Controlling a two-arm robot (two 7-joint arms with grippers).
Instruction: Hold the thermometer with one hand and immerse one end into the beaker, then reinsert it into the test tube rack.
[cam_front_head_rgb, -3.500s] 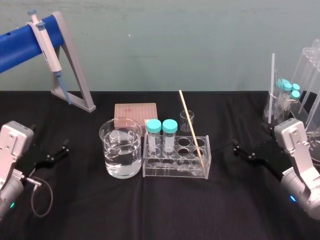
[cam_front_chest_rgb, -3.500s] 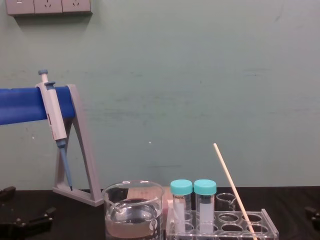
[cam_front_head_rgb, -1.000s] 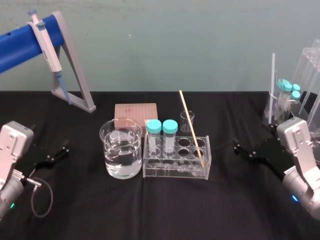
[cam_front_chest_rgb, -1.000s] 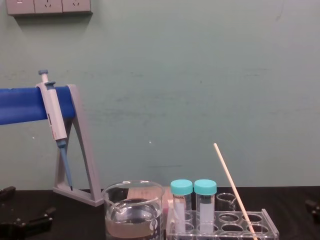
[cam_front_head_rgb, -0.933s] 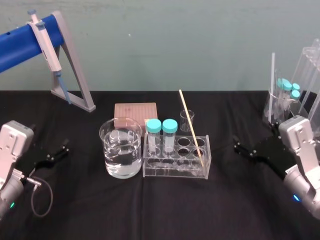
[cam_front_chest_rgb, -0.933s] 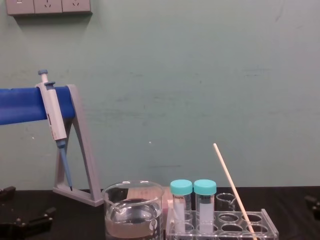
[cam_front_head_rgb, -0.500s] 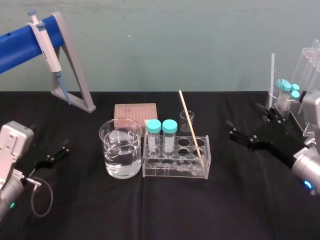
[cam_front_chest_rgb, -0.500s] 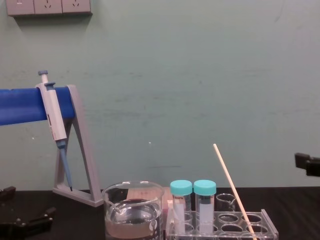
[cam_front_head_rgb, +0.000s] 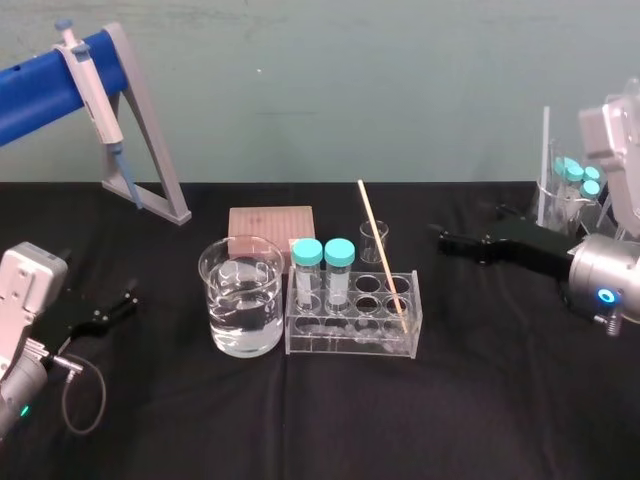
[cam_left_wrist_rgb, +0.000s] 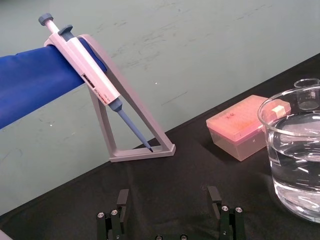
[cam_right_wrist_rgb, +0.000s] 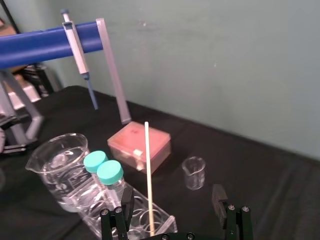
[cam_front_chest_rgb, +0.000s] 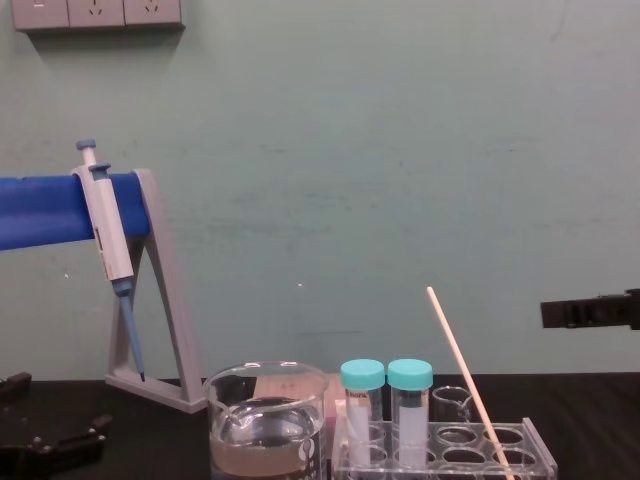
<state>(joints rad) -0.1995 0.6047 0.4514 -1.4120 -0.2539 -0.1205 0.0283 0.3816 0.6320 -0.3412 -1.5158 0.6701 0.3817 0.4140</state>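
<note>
The thermometer (cam_front_head_rgb: 382, 255), a thin cream rod, leans in a right-hand hole of the clear test tube rack (cam_front_head_rgb: 352, 338), its top tilted back and left. The large beaker (cam_front_head_rgb: 243, 297), partly filled with clear liquid, stands just left of the rack. My right gripper (cam_front_head_rgb: 470, 226) hovers open above the table to the right of the rack, its fingers pointing left toward the rod and apart from it. The right wrist view looks past the open right gripper (cam_right_wrist_rgb: 172, 197) at the thermometer (cam_right_wrist_rgb: 148, 175). My left gripper (cam_front_head_rgb: 118, 301) rests open and empty at the far left.
Two teal-capped tubes (cam_front_head_rgb: 323, 268) stand in the rack's left holes. A small beaker (cam_front_head_rgb: 374, 240) and a pink tip box (cam_front_head_rgb: 271, 224) sit behind it. The pipette (cam_front_head_rgb: 90, 75) hangs on its grey stand at back left. More glassware (cam_front_head_rgb: 575, 190) crowds the back right.
My right gripper has lifted off the table and swung left and back toward the rack, staying open. The left arm and the table's things have not moved.
</note>
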